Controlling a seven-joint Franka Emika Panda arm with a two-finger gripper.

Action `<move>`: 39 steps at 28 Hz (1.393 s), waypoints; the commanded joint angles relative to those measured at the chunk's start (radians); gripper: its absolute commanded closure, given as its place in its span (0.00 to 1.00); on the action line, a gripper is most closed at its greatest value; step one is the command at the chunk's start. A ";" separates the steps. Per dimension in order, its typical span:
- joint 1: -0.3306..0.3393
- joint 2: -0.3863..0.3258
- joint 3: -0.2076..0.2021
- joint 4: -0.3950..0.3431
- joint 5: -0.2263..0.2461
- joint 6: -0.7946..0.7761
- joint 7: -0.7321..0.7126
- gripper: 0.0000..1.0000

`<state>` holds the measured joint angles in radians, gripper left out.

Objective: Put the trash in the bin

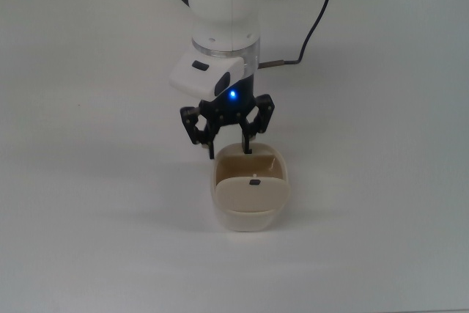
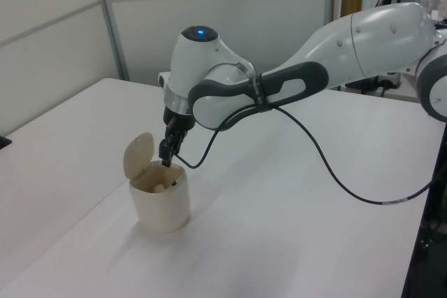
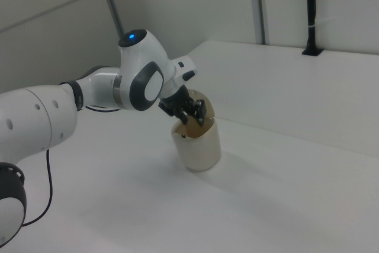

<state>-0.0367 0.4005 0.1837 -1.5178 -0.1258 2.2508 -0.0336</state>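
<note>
In the left view the bin (image 2: 160, 202) stands on the white surface (image 2: 293, 193) with its flap lid (image 2: 137, 158) tipped up on the left view's left, and just to the right of the lid the gripper (image 2: 166, 160) hangs over the open mouth. The trash (image 2: 161, 188) lies inside the bin, directly below the fingers (image 2: 167, 152) and apart from them, a pale lump under the rim. In the top view the gripper (image 1: 229, 150) sits at the bin's (image 1: 249, 214) far edge with its fingers spread wide and holding nothing, a black cable (image 1: 311, 23) trailing off to the top view's right.
</note>
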 commanded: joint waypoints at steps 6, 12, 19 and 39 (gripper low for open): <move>-0.012 -0.118 -0.029 -0.002 0.011 -0.339 0.003 0.00; -0.035 -0.204 -0.043 -0.001 0.012 -0.529 0.004 0.00; -0.078 -0.238 -0.046 0.034 0.026 -0.649 0.006 0.00; -0.127 -0.267 -0.055 0.037 0.055 -0.631 -0.011 0.00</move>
<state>-0.1652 0.1359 0.1359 -1.4830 -0.0946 1.6153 -0.0331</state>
